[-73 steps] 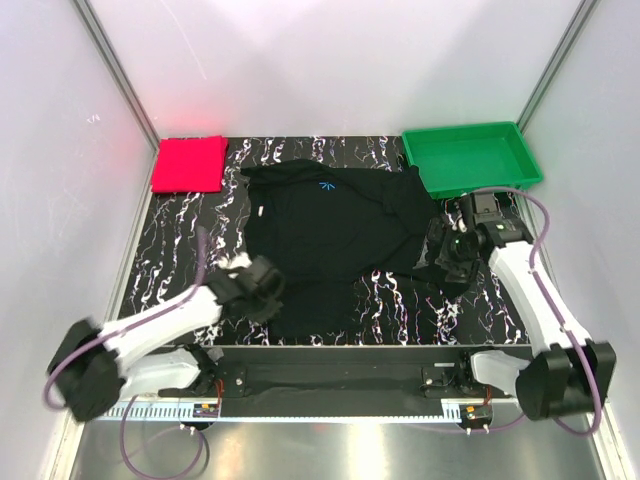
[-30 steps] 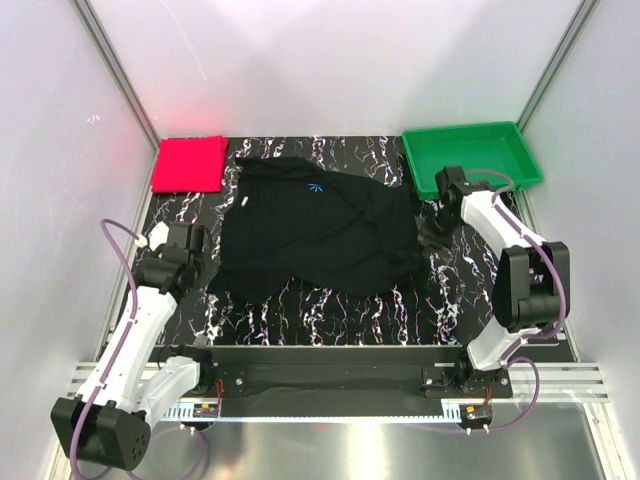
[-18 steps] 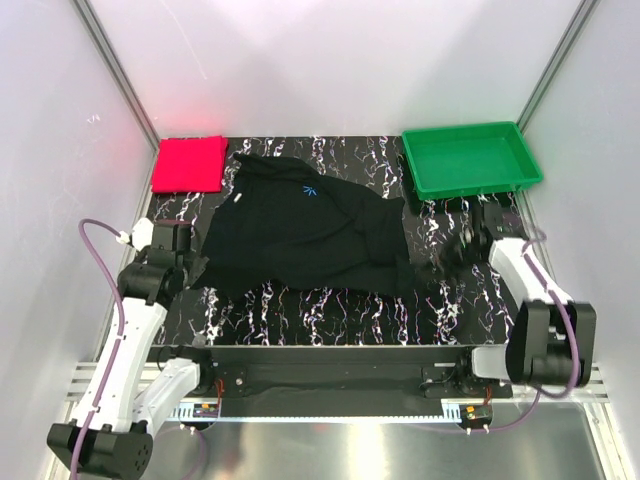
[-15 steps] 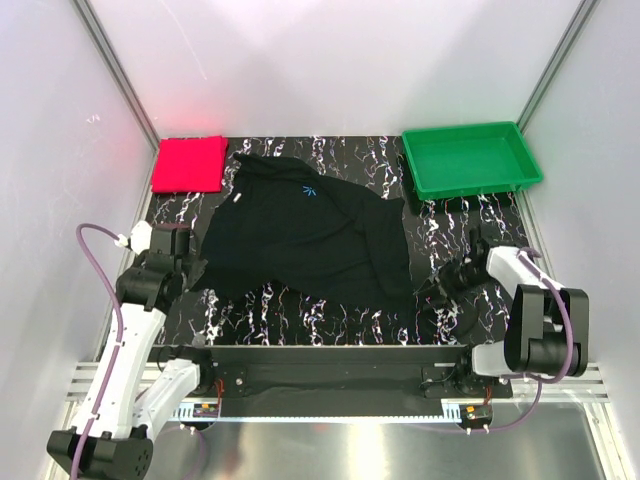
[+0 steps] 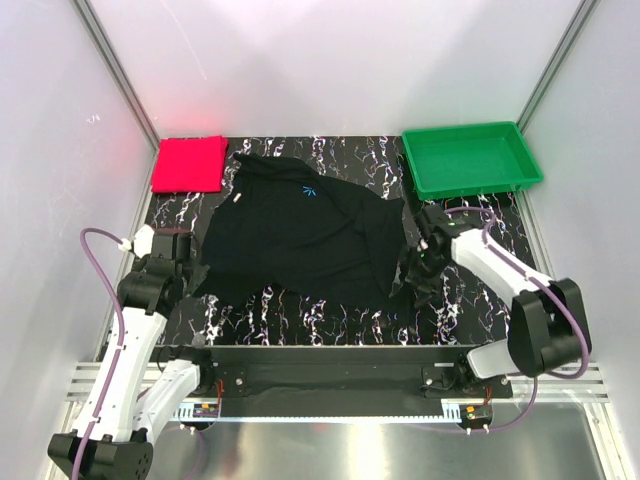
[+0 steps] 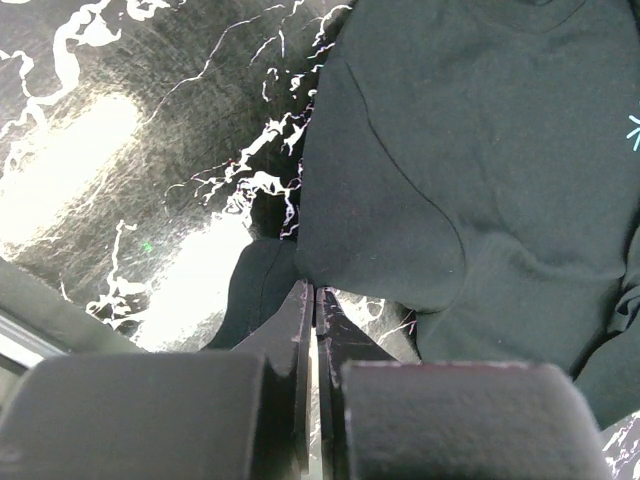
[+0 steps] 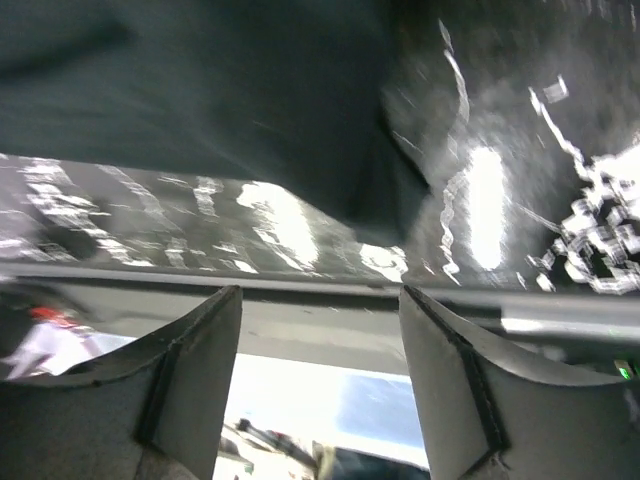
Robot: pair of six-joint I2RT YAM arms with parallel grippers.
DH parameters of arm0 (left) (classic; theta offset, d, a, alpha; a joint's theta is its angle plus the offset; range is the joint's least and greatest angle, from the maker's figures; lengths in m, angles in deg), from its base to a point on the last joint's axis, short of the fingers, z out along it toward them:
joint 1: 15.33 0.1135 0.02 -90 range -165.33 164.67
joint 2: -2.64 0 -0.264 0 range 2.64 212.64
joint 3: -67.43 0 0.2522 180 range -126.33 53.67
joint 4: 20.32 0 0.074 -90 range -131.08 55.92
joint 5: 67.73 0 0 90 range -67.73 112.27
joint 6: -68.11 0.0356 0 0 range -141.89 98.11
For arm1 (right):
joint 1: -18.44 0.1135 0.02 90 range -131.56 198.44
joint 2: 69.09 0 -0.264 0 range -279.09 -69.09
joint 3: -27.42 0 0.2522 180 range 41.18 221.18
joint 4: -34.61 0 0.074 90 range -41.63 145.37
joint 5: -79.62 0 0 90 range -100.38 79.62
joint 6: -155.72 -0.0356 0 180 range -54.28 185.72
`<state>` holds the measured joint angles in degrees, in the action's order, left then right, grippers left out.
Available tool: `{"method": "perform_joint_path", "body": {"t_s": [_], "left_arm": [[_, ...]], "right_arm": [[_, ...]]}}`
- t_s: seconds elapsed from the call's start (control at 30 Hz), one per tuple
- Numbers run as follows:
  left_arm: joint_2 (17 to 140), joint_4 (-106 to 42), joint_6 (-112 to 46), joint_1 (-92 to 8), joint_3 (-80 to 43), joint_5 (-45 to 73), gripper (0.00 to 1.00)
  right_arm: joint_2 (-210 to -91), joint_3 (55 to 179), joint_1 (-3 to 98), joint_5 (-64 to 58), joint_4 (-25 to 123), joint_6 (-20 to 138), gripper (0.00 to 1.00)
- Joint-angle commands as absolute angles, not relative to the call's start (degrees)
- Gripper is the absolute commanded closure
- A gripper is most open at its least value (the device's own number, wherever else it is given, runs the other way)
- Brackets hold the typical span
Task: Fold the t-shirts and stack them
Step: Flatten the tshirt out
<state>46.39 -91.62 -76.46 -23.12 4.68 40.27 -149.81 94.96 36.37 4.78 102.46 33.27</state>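
While the left fingers (image 6: 285,345) pinched the rumpled black t-shirt (image 5: 300,230) on the surface (image 5: 330,308) and the right fingers (image 7: 190,370) gaped empty beside its hem, flattening looked unfinished, wanting a fresh right-side grip next.

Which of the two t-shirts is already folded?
The red t-shirt, a neat flat square at the far left corner. The black t-shirt lies spread out and rumpled in the middle.
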Motion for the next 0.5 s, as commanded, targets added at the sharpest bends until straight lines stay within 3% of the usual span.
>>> {"method": "perform_joint_path", "body": {"t_s": [0.0, 0.2, 0.47], "left_arm": [[46.2, -88.9, -75.3, -22.7, 5.9, 38.7, 1.00], [46.0, -88.4, -75.4, -22.7, 7.3, 37.2, 1.00], [46.3, -88.5, -75.3, -22.8, 7.4, 36.1, 1.00]], "right_arm": [[-152.0, 95.5, 39.4, -3.4, 109.5, 31.9, 0.30], [-147.0, 92.3, 43.5, -6.0, 110.9, 27.8, 0.37], [-152.8, 91.2, 46.6, -3.9, 104.8, 26.0, 0.44]]}}
